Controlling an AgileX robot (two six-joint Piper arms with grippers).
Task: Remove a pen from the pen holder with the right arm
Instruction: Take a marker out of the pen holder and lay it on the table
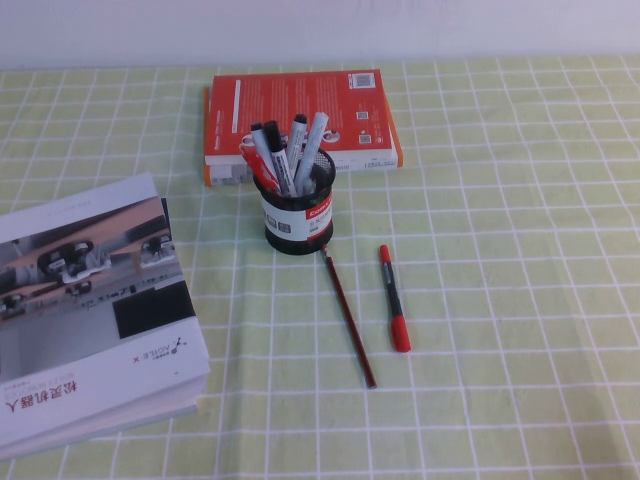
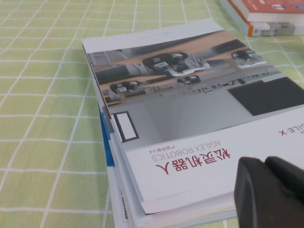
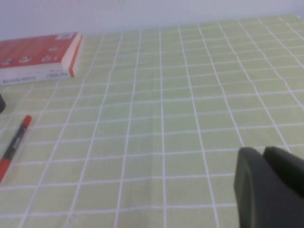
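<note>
A black mesh pen holder [image 1: 295, 215] stands mid-table, upright, with several markers [image 1: 290, 150] sticking out of it. To its right on the cloth lie a red pen [image 1: 394, 297] and a thin dark-red pencil [image 1: 349, 320]. Neither arm appears in the high view. My right gripper [image 3: 262, 151] is shut and empty, hovering low over bare cloth. From there the red pen [image 3: 13, 145] lies well off to one side, and only a dark sliver of the holder [image 3: 1, 102] shows at the picture's edge. My left gripper [image 2: 265, 161] is shut and empty over the booklet stack.
A red book [image 1: 300, 120] lies flat right behind the holder; the right wrist view shows the book [image 3: 38, 57] too. A stack of white AgileX booklets [image 1: 90, 310] fills the front left. Green checked cloth [image 1: 520, 300] covers the table.
</note>
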